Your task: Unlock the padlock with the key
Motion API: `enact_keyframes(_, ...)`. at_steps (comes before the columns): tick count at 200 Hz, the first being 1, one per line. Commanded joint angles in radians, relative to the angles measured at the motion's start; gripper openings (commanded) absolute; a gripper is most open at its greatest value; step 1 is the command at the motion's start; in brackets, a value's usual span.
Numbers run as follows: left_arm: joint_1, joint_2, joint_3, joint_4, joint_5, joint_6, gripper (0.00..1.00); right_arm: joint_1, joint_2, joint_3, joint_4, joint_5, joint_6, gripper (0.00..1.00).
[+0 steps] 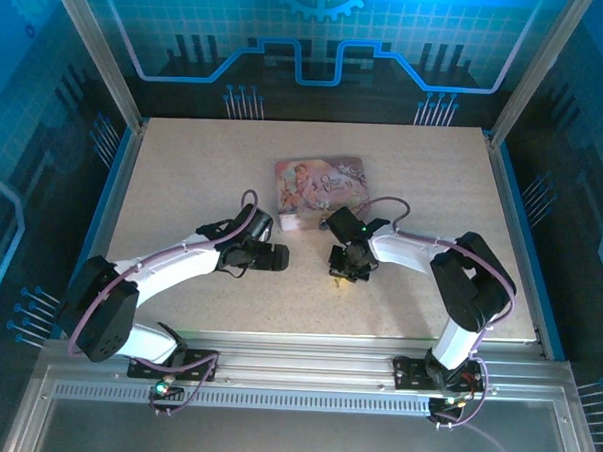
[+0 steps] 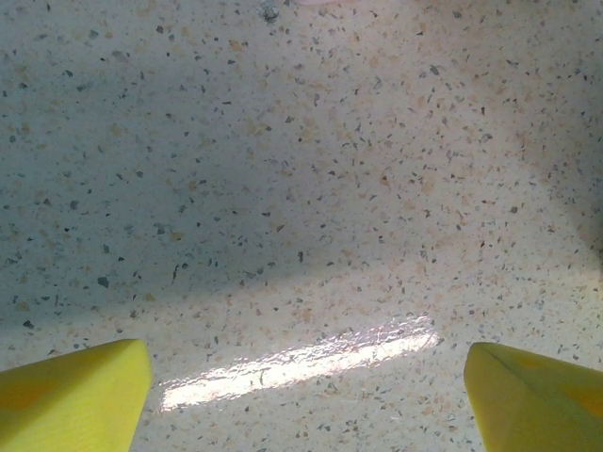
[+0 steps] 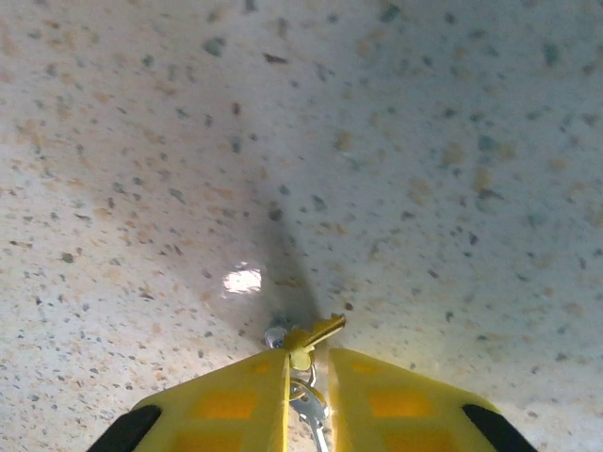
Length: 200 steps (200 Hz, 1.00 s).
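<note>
My right gripper [image 3: 307, 354] points down at the speckled tabletop, its yellow fingers [image 3: 226, 400] drawn close on a small bunch of keys. The key [image 3: 318, 330] is brass-coloured; its blade sticks out past the fingertips to the right, just above the table. A ring and a silvery second key [image 3: 313, 407] hang between the fingers. From above, the right gripper [image 1: 348, 272] is in front of the pink box. My left gripper [image 1: 277, 256] is low over bare table, with its yellow fingers [image 2: 80, 391] wide apart and nothing between them. A tiny dark speck [image 2: 270, 13] could be the padlock; I cannot tell.
A pink floral box [image 1: 320, 182] lies mid-table behind both grippers, with a small whitish thing [image 1: 290, 223] at its front left corner. The table's blue side rails [image 1: 109, 208] and the metal front rail [image 1: 306, 348] bound the surface.
</note>
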State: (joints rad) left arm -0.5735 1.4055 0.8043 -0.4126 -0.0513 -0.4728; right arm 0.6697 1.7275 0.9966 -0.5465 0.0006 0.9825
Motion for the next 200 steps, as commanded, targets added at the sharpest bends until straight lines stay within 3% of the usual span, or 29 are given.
enact_keyframes(1, -0.011, -0.021, -0.012, -0.003, 0.008, -0.013, 0.88, 0.021, 0.027, 0.02, -0.001, 0.022, -0.037, 0.16)
enact_keyframes(50, -0.011, -0.019, -0.018, 0.001, 0.006, -0.013, 0.88, 0.02, 0.019, 0.022, 0.011, 0.024, -0.105, 0.08)
enact_keyframes(70, -0.011, -0.016, -0.019, 0.005, 0.009, -0.017, 0.88, 0.021, -0.004, 0.014, 0.023, 0.028, -0.152, 0.0)
enact_keyframes(149, -0.012, -0.044, -0.051, 0.04, 0.013, 0.006, 0.89, 0.016, -0.09, -0.029, 0.079, 0.034, -0.453, 0.0)
enact_keyframes(200, -0.009, -0.094, -0.084, 0.097, 0.032, 0.029, 0.89, 0.005, -0.146, -0.075, 0.134, -0.057, -0.578, 0.0)
